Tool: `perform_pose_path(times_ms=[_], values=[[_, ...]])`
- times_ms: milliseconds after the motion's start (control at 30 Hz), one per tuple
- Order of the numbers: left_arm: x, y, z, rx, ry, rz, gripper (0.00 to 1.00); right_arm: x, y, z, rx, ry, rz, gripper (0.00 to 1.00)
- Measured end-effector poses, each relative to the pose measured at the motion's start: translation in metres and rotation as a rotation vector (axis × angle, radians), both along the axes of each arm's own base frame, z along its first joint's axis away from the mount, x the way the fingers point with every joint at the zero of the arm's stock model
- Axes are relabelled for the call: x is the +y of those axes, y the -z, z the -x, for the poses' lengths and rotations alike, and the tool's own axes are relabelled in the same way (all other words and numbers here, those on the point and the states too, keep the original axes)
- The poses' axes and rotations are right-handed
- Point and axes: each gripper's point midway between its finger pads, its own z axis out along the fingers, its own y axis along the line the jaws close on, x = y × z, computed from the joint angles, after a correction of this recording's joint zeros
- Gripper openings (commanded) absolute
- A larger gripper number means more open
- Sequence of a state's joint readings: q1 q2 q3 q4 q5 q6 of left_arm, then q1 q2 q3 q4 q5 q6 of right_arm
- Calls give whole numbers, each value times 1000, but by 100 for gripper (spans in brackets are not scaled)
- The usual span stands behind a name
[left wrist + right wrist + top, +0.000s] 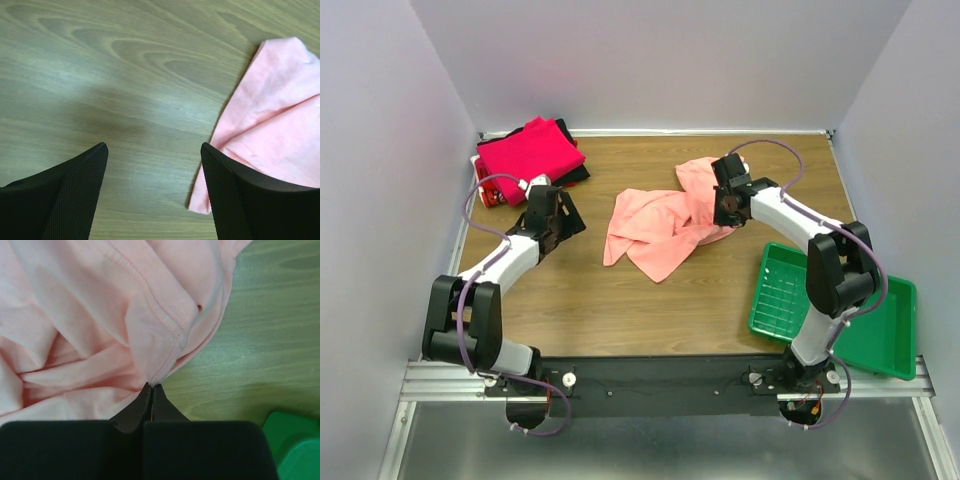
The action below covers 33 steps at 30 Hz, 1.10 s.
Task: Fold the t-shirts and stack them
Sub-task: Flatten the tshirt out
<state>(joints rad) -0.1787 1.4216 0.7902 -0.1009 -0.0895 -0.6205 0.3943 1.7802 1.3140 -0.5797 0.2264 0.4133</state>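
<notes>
Wood-grain counter between pale walls, crumpled salmon-pink t-shirt lying on it. At shirt's right edge, right claw pinching hem. Left of shirt, left claw spread, empty, over bare wood. Farther left, stacked t-shirts, magenta on top.

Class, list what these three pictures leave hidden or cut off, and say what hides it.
- Top view: how many shirts the back-left magenta, red and black cloth pile holds; upper layers cover lower ones.
- Right wrist view: green plastic tray, cut off by the corner.
- Left wrist view: crumpled salmon-pink cloth t-shirt, mostly beyond the right edge, partly behind the left gripper.
</notes>
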Motion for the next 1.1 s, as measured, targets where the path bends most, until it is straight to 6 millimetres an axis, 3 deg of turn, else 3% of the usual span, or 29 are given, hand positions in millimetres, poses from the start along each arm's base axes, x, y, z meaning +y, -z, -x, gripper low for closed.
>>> perform_pose_path(times_ms=[233,333,433,700,1100], values=[[-29,-13,-9,-36,98,62,71,-2,10,6,28,12,4,0],[-51,-4,-1,-4,176,79,65,-2,10,6,29,13,1,0],[-61,11,9,53,222,68,64,-1,10,6,29,16,-2,0],[-72,52,29,222,305,10,58,0,10,6,28,27,-14,0],[-78,57,44,277,349,-16,49,-4,25,18,65,41,-5,1]])
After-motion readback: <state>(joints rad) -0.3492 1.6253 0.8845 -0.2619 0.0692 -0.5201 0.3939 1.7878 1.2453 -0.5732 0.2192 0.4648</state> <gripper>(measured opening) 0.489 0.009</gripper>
